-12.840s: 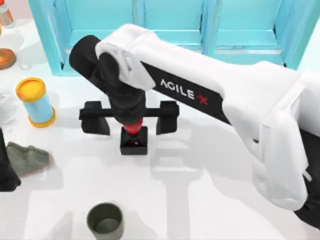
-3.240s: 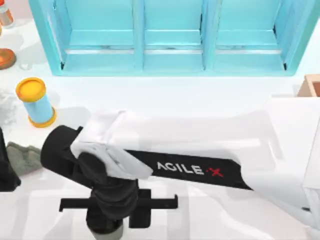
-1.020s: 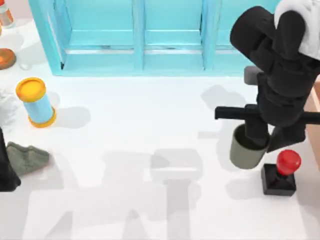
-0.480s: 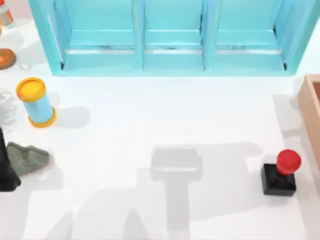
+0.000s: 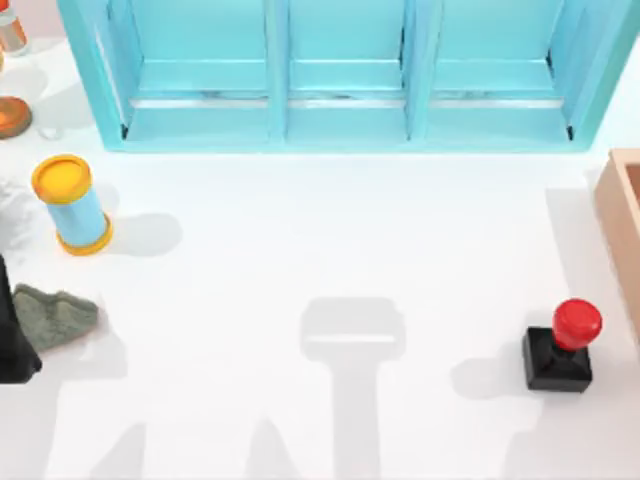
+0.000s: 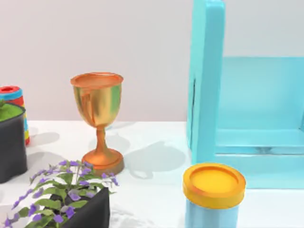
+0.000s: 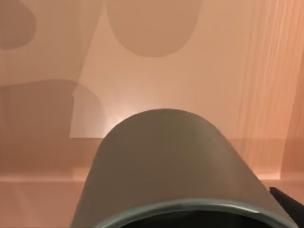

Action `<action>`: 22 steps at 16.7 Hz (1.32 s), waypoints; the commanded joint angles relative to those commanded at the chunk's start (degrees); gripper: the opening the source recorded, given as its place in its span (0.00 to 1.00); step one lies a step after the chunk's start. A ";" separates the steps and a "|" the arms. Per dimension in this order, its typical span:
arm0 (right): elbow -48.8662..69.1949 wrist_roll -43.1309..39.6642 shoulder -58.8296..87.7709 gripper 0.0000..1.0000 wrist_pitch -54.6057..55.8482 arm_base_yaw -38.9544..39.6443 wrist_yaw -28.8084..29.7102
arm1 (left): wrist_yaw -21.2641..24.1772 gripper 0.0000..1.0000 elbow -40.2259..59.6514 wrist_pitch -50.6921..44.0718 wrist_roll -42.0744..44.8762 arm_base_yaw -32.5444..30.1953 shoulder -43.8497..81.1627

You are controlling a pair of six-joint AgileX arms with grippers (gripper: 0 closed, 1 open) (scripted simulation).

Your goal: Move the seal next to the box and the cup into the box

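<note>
The seal (image 5: pixel 560 348), a black block with a red knob, stands upright on the white table at the right, just left of the tan wooden box (image 5: pixel 612 200), whose wall shows at the right edge. In the right wrist view the olive-green cup (image 7: pixel 166 156) hangs tilted over the box's wooden floor (image 7: pixel 142 71), casting a shadow on it. My right gripper is shut on the cup, with a black sliver of one finger (image 7: pixel 289 198) beside it. My left arm (image 5: pixel 12 340) is parked at the table's left edge.
A big turquoise shelf unit (image 5: pixel 340 70) spans the back. A light-blue cylinder with a yellow lid (image 5: pixel 72 205) and a grey-green cloth (image 5: pixel 55 315) sit at the left. A gold goblet (image 6: pixel 97 118) and a planter with purple flowers (image 6: pixel 71 199) stand near the left arm.
My right arm has carried the cup rightward out of the top view to above the box. The seal has stayed where it was beside the box.
</note>
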 joint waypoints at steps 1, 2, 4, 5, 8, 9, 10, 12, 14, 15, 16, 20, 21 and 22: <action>-0.85 -0.35 -0.73 0.00 0.19 -1.15 0.09 | 0.00 1.00 0.00 0.00 0.00 0.00 0.00; -1.33 -0.25 -1.18 0.00 0.28 -1.73 0.14 | 0.00 1.00 0.00 0.00 0.00 0.00 0.00; -1.36 -0.24 -1.21 0.00 0.28 -1.76 0.15 | 0.00 1.00 0.00 0.00 0.00 0.00 0.00; -1.36 -0.24 -1.21 0.00 0.28 -1.76 0.15 | 0.00 1.00 0.00 0.00 0.00 0.00 0.00; -1.20 -0.22 -0.95 0.00 0.20 -1.52 0.17 | 0.00 1.00 0.00 0.00 0.00 0.00 0.00; -1.23 -0.56 -0.92 0.00 0.28 -1.35 0.28 | 0.00 1.00 0.00 0.00 0.00 0.00 0.00; -1.39 -1.16 -0.85 0.00 0.42 -1.05 0.48 | 0.00 1.00 0.00 0.00 0.00 0.00 0.00; -2.09 -2.75 -0.31 0.00 0.77 -0.23 0.64 | 0.00 1.00 0.00 0.00 0.00 0.00 0.00; -3.10 -4.11 0.84 0.00 1.43 0.56 -0.07 | 0.00 1.00 0.00 0.00 0.00 0.00 0.00; -3.69 -4.54 1.43 0.00 2.07 0.85 -0.82 | 0.00 1.00 0.00 0.00 0.00 0.00 0.00; -4.36 -4.78 1.93 0.00 2.98 0.99 -1.82 | 0.00 1.00 0.00 0.00 0.00 0.00 0.00; -7.92 -3.87 3.26 0.00 8.00 0.32 -5.28 | 0.00 1.00 0.00 0.00 0.00 0.00 0.00; -8.74 -3.23 3.32 0.00 9.34 0.06 -5.45 | 0.00 1.00 0.00 0.00 0.00 0.00 0.00; -9.48 -2.47 3.23 0.00 10.65 -0.12 -5.21 | 0.00 1.00 0.00 0.00 0.00 0.00 0.00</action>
